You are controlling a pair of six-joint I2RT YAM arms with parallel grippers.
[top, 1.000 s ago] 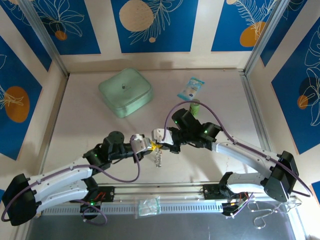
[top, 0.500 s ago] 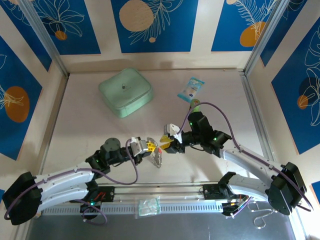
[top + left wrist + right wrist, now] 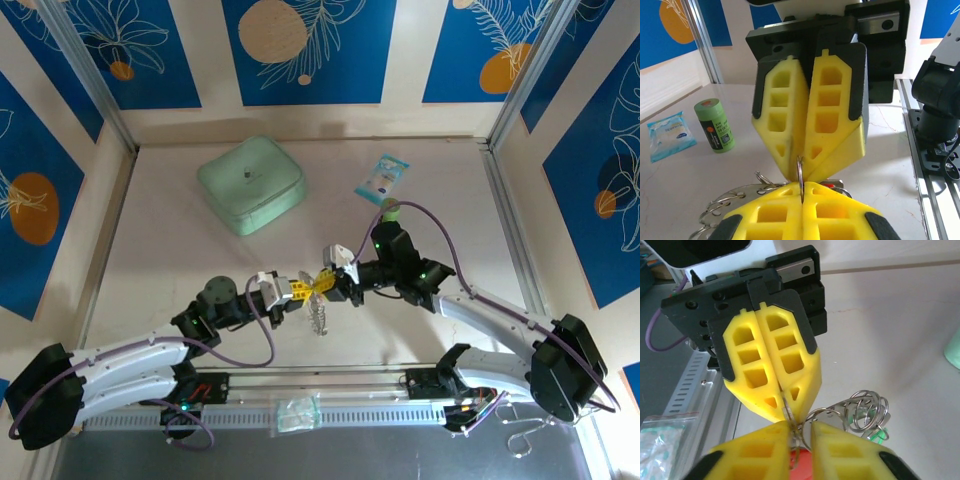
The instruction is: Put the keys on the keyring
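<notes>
The big pale table (image 3: 160, 240) takes up most of the top view. The left arm (image 3: 120, 360) comes in from 8 o'clock and the right arm (image 3: 490, 310) comes in from 4 o'clock. They meet nose to nose near the middle of the table, a little toward 6 o'clock. A mint-green pouch (image 3: 251, 185) lies flat at 11 o'clock, well apart from both arms.

The left gripper (image 3: 303, 289) points toward 3 o'clock and the right gripper (image 3: 326, 283) points toward 9 o'clock, and their yellow fingertips almost touch. In the left wrist view, the left gripper is pressed tight shut, with the thin wire of the keyring (image 3: 318, 315) pinched in it. The right gripper is right across from it, very narrow, and the same wire runs in between its fingers. In the right wrist view, a thin slit shows between those fingers and the wire sits inside it. I cannot tell if they squeeze the wire or only sit around it.

A small green cylinder (image 3: 391, 212) stands up at 1 o'clock, just beside the right arm. A blue packet (image 3: 382, 178) lies flat a bit farther out, also at 1 o'clock.

The keyring is between the two sets of fingertips, and its bunch of silvery loops hangs on their 6 o'clock side. In the right wrist view, the red key (image 3: 799, 461) peeks out under the right fingers at 6 o'clock. The green key (image 3: 879, 433) sits among the loops at 4 o'clock.
</notes>
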